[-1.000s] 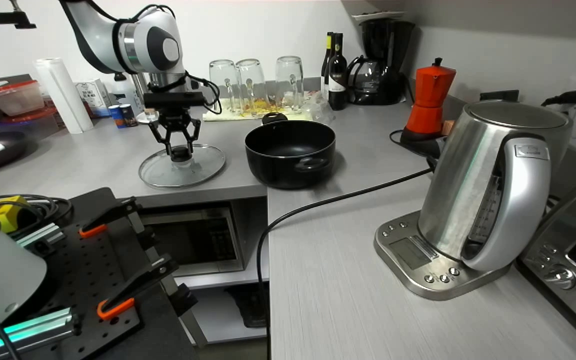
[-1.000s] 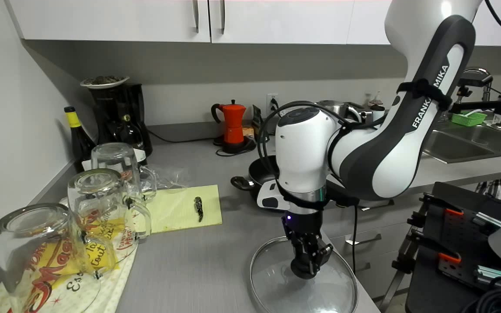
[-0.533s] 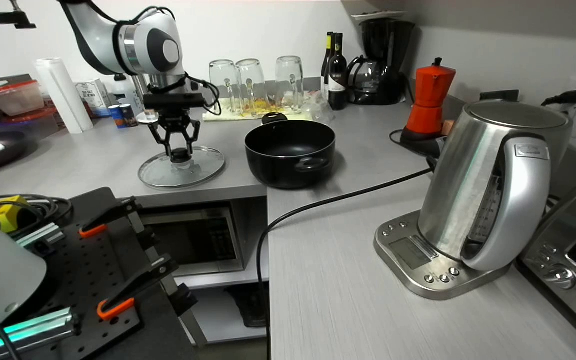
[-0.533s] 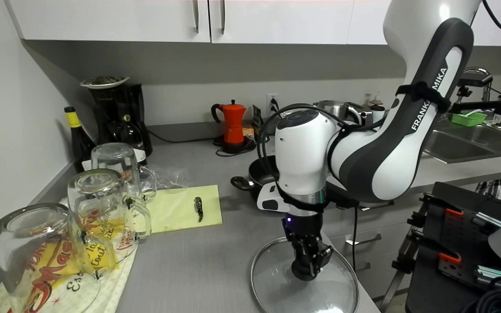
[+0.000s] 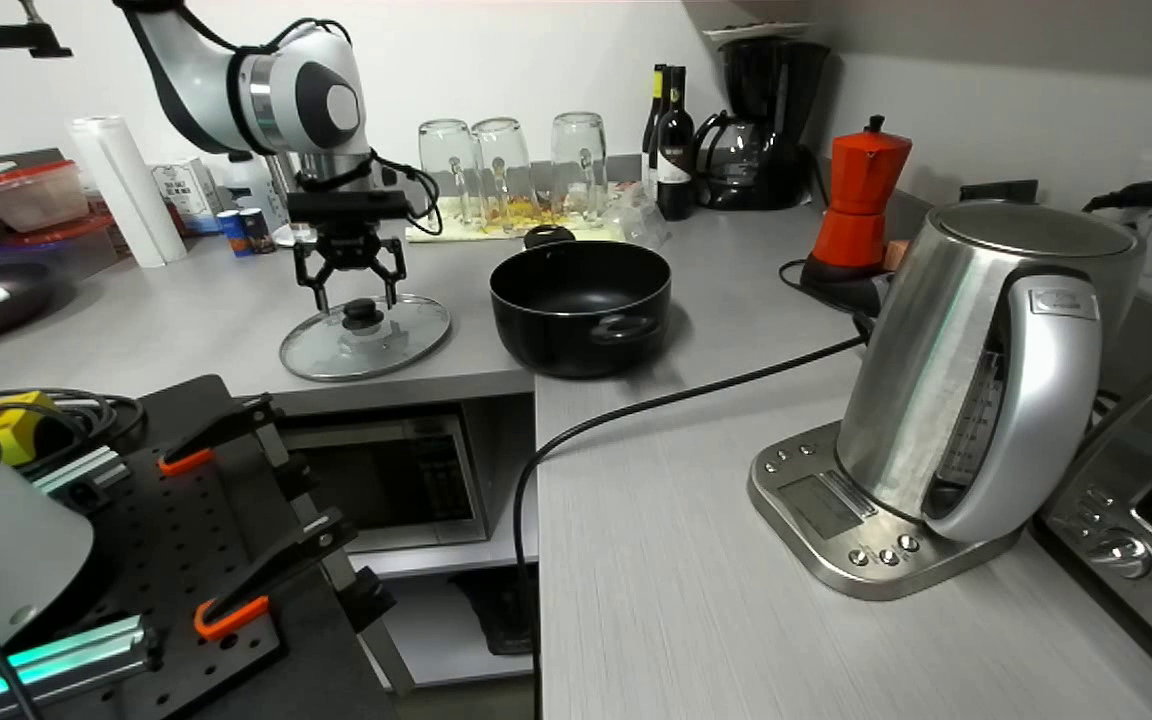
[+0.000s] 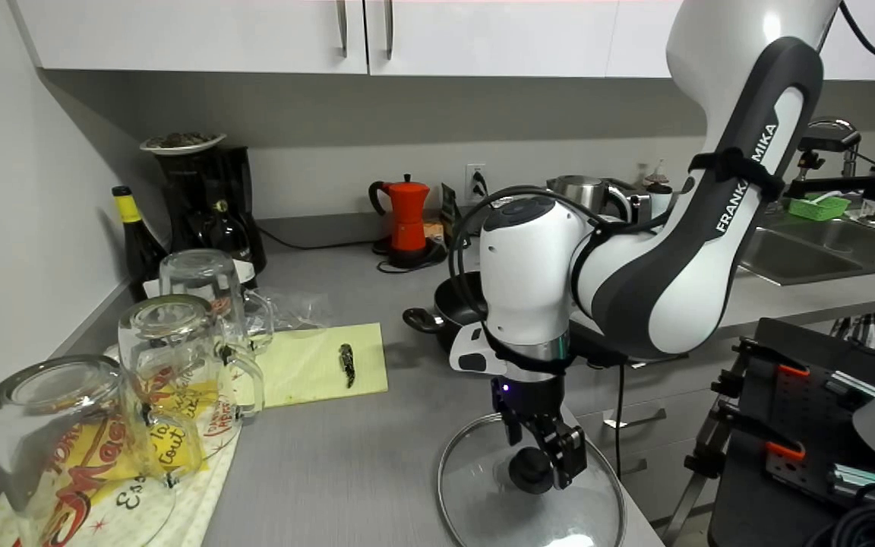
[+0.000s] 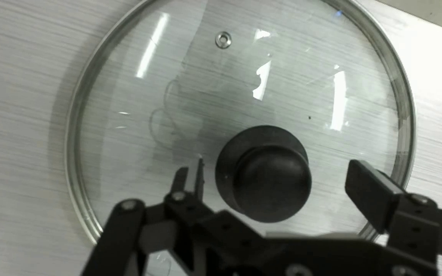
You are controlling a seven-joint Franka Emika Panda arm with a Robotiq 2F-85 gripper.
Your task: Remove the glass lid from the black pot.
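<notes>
The glass lid (image 5: 414, 335) with its metal rim lies on the grey counter, left of the black pot (image 5: 541, 330) and near the front edge. Its black knob (image 7: 272, 184) points up. My gripper (image 7: 276, 163) is open over the lid, one finger on each side of the knob, with a gap on both sides in the wrist view. The fingers (image 7: 370, 188) hold nothing. In an exterior view the pot stands uncovered, its dark inside showing; in an exterior view the arm hides much of the pot (image 6: 449, 304). The lid (image 6: 483, 505) shows whole in the wrist view except where the gripper covers it and the top of the picture cuts it off.
Glass mugs (image 6: 168, 349) stand upside down along the wall, beside a yellow cloth (image 6: 312, 372). A steel kettle (image 5: 926, 370) and a red moka pot (image 5: 856, 200) are farther along. A black cable (image 5: 656, 400) crosses the counter. The counter's front edge (image 5: 416, 388) runs close to the lid.
The fingers have spread apart and let go of the knob, which now shows between them. The lid has come down very slightly. The pot has not moved.
</notes>
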